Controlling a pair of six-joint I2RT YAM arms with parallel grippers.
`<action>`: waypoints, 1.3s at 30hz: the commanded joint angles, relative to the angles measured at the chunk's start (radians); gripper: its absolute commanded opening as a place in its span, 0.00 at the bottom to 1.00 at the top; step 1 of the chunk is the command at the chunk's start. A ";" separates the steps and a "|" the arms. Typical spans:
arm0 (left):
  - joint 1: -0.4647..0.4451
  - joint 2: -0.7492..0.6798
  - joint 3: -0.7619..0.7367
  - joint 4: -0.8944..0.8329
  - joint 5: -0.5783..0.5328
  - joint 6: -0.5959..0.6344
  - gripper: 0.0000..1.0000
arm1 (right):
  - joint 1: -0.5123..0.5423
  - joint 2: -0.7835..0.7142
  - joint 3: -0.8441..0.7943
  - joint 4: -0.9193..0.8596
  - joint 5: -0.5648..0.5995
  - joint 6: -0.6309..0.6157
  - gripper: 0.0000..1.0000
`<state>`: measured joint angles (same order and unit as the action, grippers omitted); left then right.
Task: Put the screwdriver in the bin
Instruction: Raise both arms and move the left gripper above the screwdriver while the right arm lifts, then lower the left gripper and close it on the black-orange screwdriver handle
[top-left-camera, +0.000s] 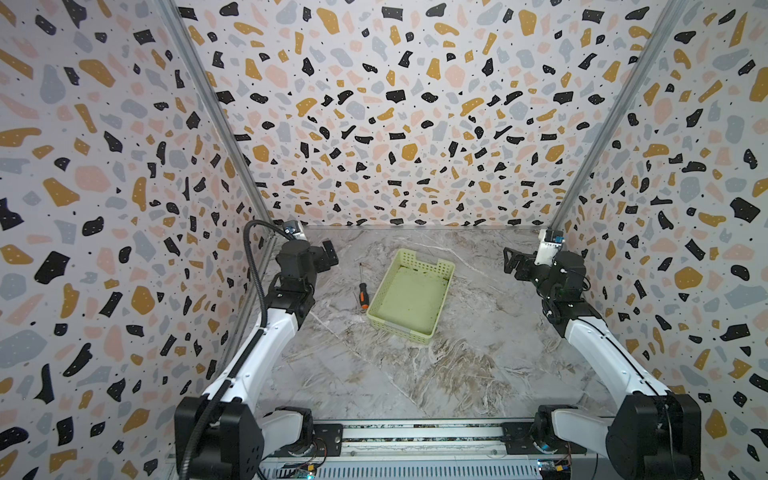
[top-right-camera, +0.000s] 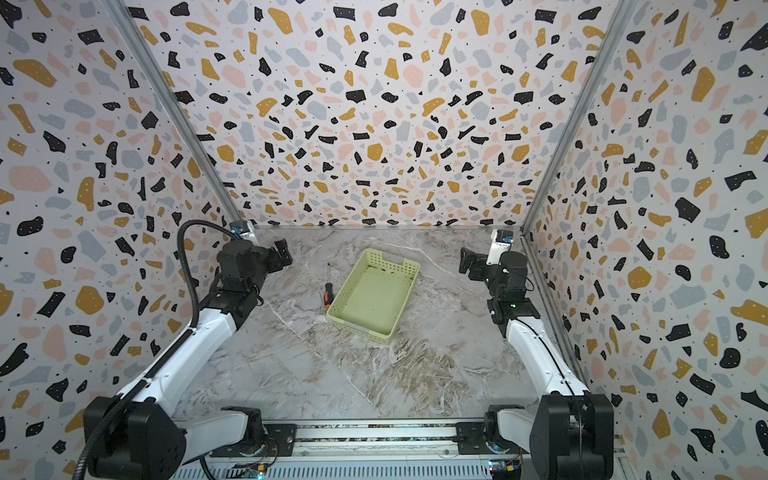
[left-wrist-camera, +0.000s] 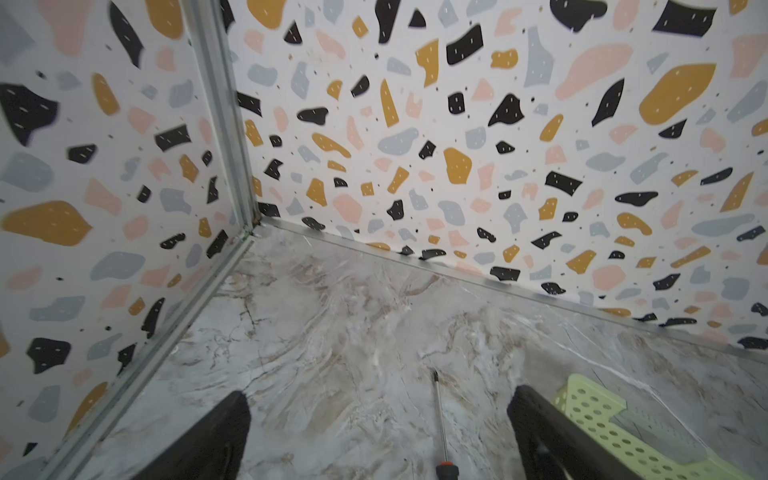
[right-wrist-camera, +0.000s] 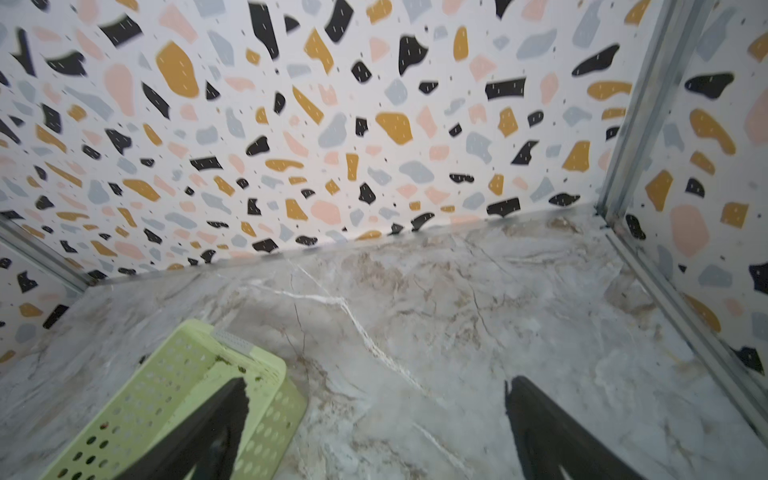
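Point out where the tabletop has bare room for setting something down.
Bare marble spans from the bin to the base rail, plus behind and right of the bin. Tightest: the strip left of the bin, where the screwdriver lies.

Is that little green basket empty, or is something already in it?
Empty. In both top views the bin shows only its bare floor, and the screwdriver lies on the table beside it.

Screwdriver (top-left-camera: 363, 288), black-and-orange handle, thin dark shaft, lay flat at frame centre in both top views, just left of bin (top-left-camera: 441, 267), outside it. Bin pale yellow-green, perforated walls, upright, empty.
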<state>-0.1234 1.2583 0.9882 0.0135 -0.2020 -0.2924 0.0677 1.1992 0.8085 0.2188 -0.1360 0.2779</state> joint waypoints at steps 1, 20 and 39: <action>0.005 0.082 0.083 -0.119 0.123 -0.035 1.00 | 0.116 -0.026 0.027 -0.081 0.104 -0.058 0.99; -0.205 0.376 0.122 -0.247 -0.020 -0.220 1.00 | 0.280 -0.046 0.090 -0.372 0.196 -0.057 0.99; -0.208 0.526 0.089 -0.221 0.024 -0.245 0.79 | 0.266 -0.109 0.010 -0.328 0.204 -0.060 0.99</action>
<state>-0.3317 1.7729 1.0924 -0.2222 -0.2031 -0.5430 0.3401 1.1271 0.8215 -0.1196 0.0551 0.2192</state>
